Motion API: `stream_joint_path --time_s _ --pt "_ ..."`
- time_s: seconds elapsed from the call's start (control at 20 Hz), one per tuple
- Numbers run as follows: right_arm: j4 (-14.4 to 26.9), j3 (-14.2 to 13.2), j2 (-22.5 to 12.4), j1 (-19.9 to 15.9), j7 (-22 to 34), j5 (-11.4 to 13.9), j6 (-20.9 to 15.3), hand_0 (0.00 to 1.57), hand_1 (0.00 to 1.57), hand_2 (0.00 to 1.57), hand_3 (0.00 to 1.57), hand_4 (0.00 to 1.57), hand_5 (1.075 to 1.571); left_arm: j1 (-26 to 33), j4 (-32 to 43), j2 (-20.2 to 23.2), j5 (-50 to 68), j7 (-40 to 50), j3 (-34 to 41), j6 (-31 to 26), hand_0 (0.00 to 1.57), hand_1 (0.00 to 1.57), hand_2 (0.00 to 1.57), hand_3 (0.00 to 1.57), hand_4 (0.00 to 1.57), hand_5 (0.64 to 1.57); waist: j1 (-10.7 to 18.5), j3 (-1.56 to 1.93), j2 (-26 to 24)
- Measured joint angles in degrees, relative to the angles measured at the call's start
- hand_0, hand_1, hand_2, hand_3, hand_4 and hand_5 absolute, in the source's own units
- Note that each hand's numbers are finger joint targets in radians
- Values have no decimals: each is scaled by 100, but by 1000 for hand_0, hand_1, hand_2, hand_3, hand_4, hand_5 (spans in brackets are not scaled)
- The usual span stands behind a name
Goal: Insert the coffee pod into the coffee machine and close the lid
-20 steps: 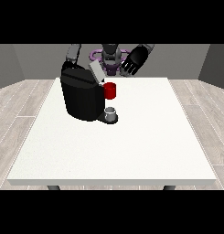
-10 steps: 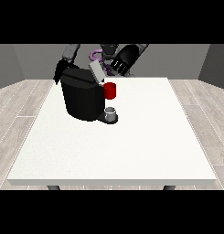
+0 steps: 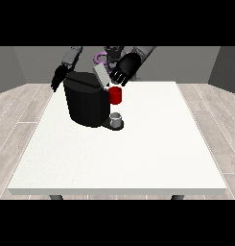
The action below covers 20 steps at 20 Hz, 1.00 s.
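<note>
At the view's left, the hand at the view's left (image 3: 58, 78) is being hung just behind the far corner of the black coffee machine (image 3: 87, 104), and whether anything is being touched by it, or how its fingers are lying, cannot be told. Moving across, the machine is being seen standing on the white table (image 3: 138, 158), with its grey lid (image 3: 101, 75) being held tilted up, so the closing step is being judged as not yet done. The red part (image 3: 116, 95) at the machine's front is being taken as the coffee pod or its holder; which of the two cannot be told. Below it, a small grey cup (image 3: 117, 118) is being left on the machine's base, and nothing is being shown inside it. Further right, the hand at the view's right (image 3: 124, 69) is being brought above and behind the red part, clear of the lid, its fingers being curled there, though a closed hold is not being plainly shown. Putting the pod in, then pushing the lid down, is being judged as the work remaining.
</note>
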Motion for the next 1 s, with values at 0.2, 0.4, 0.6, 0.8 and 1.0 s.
stream_joint_path --time_s 0.2,0.4,0.6,0.8,1.0 --pt "122 -107 -52 -109 42 -10 -42 0 0 0 0 0 1571 -65 38 -86 -23 -23 -63 -63 1248 1248 1286 1244 445 1571 101 0 64" --pt "138 -113 -64 -89 5 8 -53 0 0 0 0 223 1571 -125 118 -80 -19 -54 -30 -50 1243 1243 1284 1230 423 1571 78 -1 126" --pt "154 -164 -84 -176 53 -2 -83 0 0 0 0 0 1571 -179 195 -120 -28 -54 -36 -71 1193 1193 1234 1191 434 1571 91 -1 152" --pt "121 -156 -78 -134 70 -6 -79 0 0 0 0 100 1571 -98 235 -173 -73 -147 -71 29 1166 1166 1233 1193 421 1571 71 0 137" --pt "174 -227 -128 -126 -27 -58 -42 0 0 0 0 0 1571 -202 265 -95 -100 -135 -46 39 1227 1227 1258 1198 406 1571 48 0 215"
